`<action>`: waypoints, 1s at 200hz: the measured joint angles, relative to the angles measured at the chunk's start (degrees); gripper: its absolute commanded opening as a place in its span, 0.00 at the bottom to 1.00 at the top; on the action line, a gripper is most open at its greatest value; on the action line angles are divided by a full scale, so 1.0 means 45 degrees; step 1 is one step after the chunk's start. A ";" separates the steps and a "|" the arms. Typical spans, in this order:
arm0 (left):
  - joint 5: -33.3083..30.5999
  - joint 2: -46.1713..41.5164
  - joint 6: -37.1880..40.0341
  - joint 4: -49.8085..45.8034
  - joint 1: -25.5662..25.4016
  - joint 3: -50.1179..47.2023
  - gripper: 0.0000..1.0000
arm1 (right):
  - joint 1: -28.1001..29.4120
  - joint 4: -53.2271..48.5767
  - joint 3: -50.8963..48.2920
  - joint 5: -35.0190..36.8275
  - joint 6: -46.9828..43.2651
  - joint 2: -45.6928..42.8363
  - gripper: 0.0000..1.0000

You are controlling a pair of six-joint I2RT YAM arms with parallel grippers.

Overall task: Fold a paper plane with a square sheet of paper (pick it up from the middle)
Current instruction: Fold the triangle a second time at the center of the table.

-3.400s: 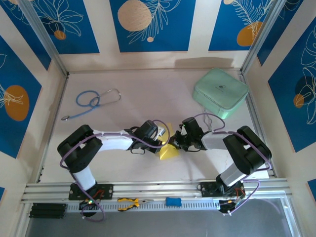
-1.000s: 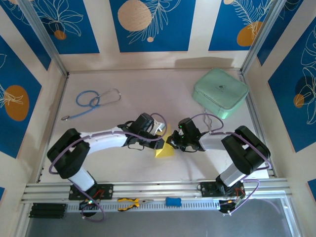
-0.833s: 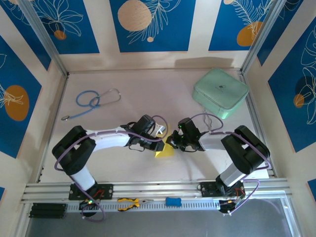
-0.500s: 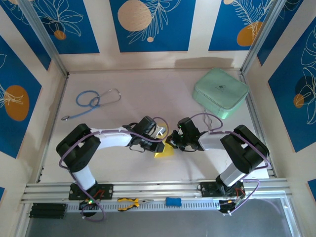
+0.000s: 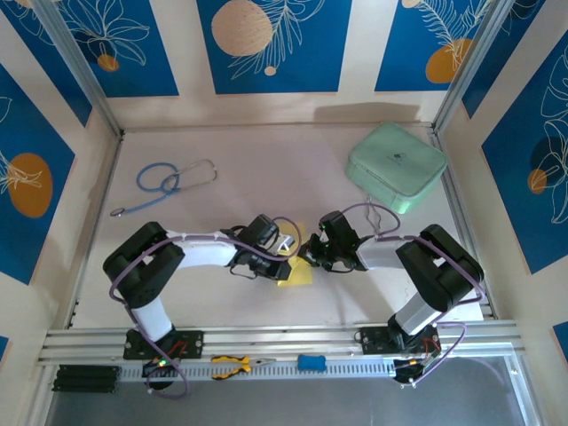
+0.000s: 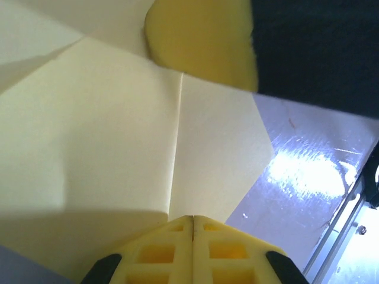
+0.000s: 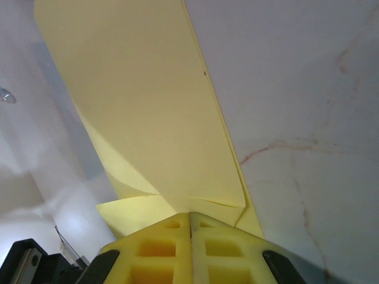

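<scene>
- Since a second ago the left arm's elbow has swung up and back toward its base; the folded yellow paper (image 5: 298, 274) has hardly moved.
- Both arms reach inward and meet low at mid-bench. The left pincer (image 5: 284, 256) and the right pincer (image 5: 307, 253) are almost tip to tip.
- Both pincers are clenched, with their tips against the paper. I cannot tell whether either one pinches it.
- The paper lies creased on the pale bench (image 5: 266, 160), under the tips.
- A stethoscope (image 5: 169, 183) lies far left and a green case (image 5: 397, 166) far right; the walls are blue-patterned.
</scene>
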 measured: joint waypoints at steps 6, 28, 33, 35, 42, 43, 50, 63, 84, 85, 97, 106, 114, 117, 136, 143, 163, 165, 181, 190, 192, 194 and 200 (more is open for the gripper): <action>0.0000 0.0000 -0.0005 0.0005 0.0000 -0.0044 0.06 | 0.0000 0.0000 0.0000 0.0000 0.0005 0.0005 0.00; -0.0005 -0.0005 -0.0005 0.0248 0.0000 -0.0262 0.06 | 0.0005 0.0000 0.0000 0.0010 0.0005 0.0000 0.00; 0.0000 -0.0010 0.0000 0.0325 0.0000 -0.0311 0.07 | 0.0005 0.0000 0.0000 0.0010 0.0005 0.0000 0.00; 0.0005 -0.0010 0.0000 0.0355 0.0005 -0.0325 0.06 | 0.0005 -0.0005 0.0000 0.0010 0.0005 0.0000 0.00; 0.0000 -0.0029 0.0005 0.0442 0.0000 -0.0379 0.07 | 0.0005 0.0000 0.0000 0.0010 0.0005 0.0000 0.00; 0.0000 -0.0034 0.0005 0.0466 0.0005 -0.0393 0.06 | 0.0005 0.0000 0.0000 0.0010 0.0005 0.0000 0.00; 0.0005 -0.0058 0.0000 0.0554 0.0005 -0.0452 0.07 | 0.0005 0.0000 0.0000 0.0010 0.0005 0.0000 0.00; -0.0005 -0.0126 0.0000 0.0729 0.0000 -0.0583 0.07 | 0.0005 0.0000 0.0000 0.0010 0.0005 0.0000 0.00; -0.0092 -0.0272 0.0005 0.0894 0.0000 -0.0767 0.06 | 0.0010 -0.0005 -0.0005 0.0010 0.0005 0.0000 0.00; -0.0102 -0.0282 0.0005 0.0899 0.0000 -0.0777 0.07 | 0.0019 0.0000 -0.0005 0.0010 0.0005 0.0000 0.00; -0.0160 -0.0379 0.0005 0.0899 0.0000 -0.0865 0.06 | 0.0029 0.0000 -0.0005 0.0015 0.0000 0.0000 0.00; -0.0204 -0.0447 0.0005 0.0913 0.0000 -0.0937 0.06 | 0.0029 0.0000 -0.0005 0.0015 0.0000 0.0005 0.00; -0.0238 -0.0500 0.0005 0.0918 0.0000 -0.0996 0.06 | 0.0029 -0.0005 -0.0005 0.0015 -0.0005 0.0005 0.00; -0.0243 -0.0534 0.0005 0.0908 0.0000 -0.1020 0.06 | 0.0029 -0.0005 -0.0005 0.0015 -0.0005 0.0000 0.00; -0.0301 -0.0670 0.0005 0.0923 0.0000 -0.1180 0.06 | 0.0029 -0.0005 -0.0005 0.0010 -0.0092 0.0005 0.00; -0.0330 -0.0719 0.0000 0.0928 0.0000 -0.1234 0.07 | 0.0029 -0.0005 -0.0005 0.0015 -0.0097 0.0005 0.00; -0.0364 -0.0874 0.0000 0.0933 0.0000 -0.1394 0.06 | 0.0029 0.0015 -0.0005 -0.0029 -0.0102 0.0039 0.00; -0.0374 -0.0884 -0.0005 0.0942 0.0000 -0.1409 0.06 | 0.0029 0.0015 -0.0005 -0.0034 -0.0102 0.0044 0.00; -0.0403 -0.1035 0.0000 0.0937 0.0000 -0.1564 0.06 | 0.0029 0.0019 -0.0005 -0.0039 -0.0107 0.0049 0.00; -0.0432 -0.1137 -0.0005 0.0923 0.0000 -0.1651 0.06 | 0.0029 0.0019 -0.0005 -0.0039 -0.0131 0.0049 0.00; -0.0437 -0.1156 0.0000 0.0913 0.0000 -0.1671 0.06 | 0.0029 0.0019 -0.0005 -0.0039 -0.0141 0.0049 0.00; -0.0437 -0.1180 -0.0005 0.0908 0.0000 -0.1695 0.06 | 0.0029 0.0019 -0.0005 -0.0039 -0.0141 0.0049 0.00; -0.0461 -0.1239 -0.0005 0.0908 0.0000 -0.1758 0.06 | 0.0029 0.0019 -0.0005 -0.0039 -0.0146 0.0049 0.00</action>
